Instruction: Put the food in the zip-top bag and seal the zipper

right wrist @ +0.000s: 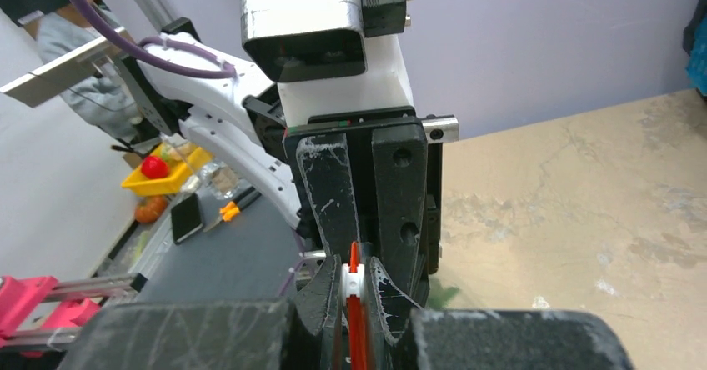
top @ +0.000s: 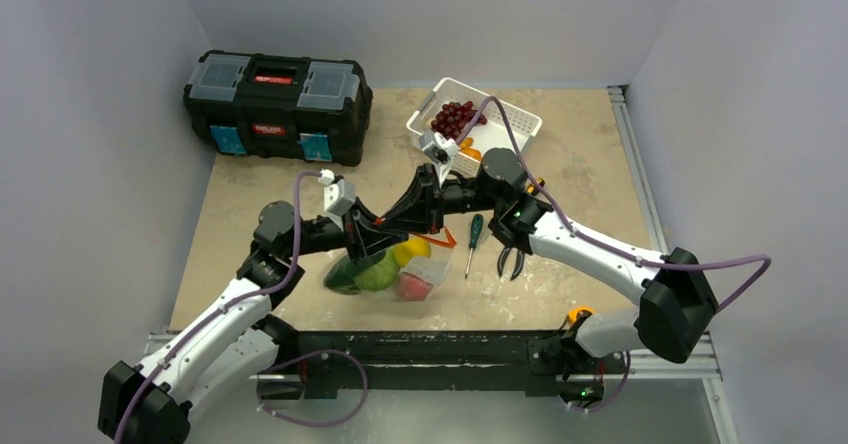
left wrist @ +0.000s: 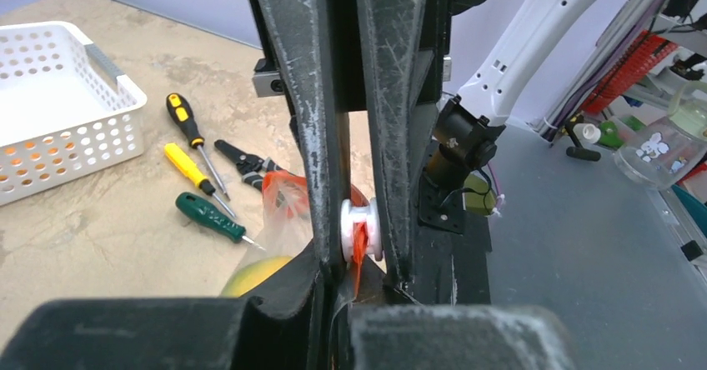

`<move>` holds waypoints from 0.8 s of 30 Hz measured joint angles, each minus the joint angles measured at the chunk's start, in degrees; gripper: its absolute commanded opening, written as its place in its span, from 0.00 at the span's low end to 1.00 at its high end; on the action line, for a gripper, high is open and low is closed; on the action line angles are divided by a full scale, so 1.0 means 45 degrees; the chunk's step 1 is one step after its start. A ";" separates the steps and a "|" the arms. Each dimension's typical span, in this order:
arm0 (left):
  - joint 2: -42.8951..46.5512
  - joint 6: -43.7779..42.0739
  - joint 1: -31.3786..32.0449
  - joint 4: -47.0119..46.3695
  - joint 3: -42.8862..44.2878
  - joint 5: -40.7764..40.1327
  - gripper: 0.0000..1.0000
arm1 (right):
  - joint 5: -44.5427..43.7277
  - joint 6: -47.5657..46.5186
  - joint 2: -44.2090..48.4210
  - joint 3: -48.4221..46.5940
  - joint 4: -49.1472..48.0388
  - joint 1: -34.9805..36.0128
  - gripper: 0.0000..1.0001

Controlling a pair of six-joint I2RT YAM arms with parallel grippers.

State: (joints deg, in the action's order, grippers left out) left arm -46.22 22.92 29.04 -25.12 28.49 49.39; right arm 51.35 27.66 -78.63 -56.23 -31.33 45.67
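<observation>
My left fingers and right fingers both pinch shut on the orange-red zipper at its small white slider, above the crinkly clear zip-top bag of food on the beige desk.

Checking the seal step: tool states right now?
Left tool: closed on the zipper, by its white slider.
Right tool: closed on the zipper too.
</observation>
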 measured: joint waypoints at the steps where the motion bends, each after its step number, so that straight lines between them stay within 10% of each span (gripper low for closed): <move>1: 0.0175 0.0010 -0.0068 0.0155 -0.0063 -0.0068 0.00 | -0.0078 -0.0219 0.0034 0.0000 0.0199 0.0044 0.00; 19: -0.0112 0.0034 -0.0797 0.0913 -0.0058 -0.0233 0.00 | 0.0345 -0.0801 0.0821 0.2380 0.0855 -0.1438 0.00; 24: 0.0223 -0.0248 -0.0869 0.1472 0.0253 -0.0131 0.37 | -0.0034 -0.0141 0.0918 0.1972 0.1156 -0.1438 0.00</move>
State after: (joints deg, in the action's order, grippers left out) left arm -45.21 21.80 25.12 -18.50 29.63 48.80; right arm 51.20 27.03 -74.50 -47.35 -26.13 39.20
